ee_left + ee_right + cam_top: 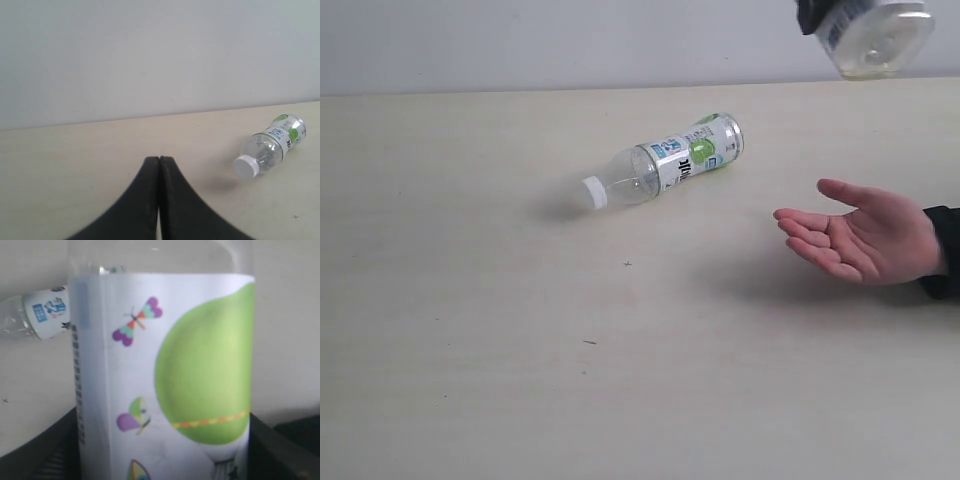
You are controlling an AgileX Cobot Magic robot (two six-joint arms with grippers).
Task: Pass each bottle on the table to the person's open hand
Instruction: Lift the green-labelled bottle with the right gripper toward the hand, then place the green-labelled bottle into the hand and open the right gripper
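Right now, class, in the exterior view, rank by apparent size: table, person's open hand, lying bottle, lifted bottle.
1. table
2. person's open hand
3. lying bottle, only slightly smaller
Unranked: lifted bottle, cropped by the frame.

no wording legible anywhere, clear white-capped plastic bottle (665, 163) lying on its side, white label with dark lettering and blue patch, too small to read, raised clear plastic bottle (165, 380), label with green disc, butterfly drawings, dark fine-print strip, blurred

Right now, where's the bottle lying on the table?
In the exterior view, the bottle lies on its side near the middle of the table, cap pointing left, left of the open hand and not touching it.
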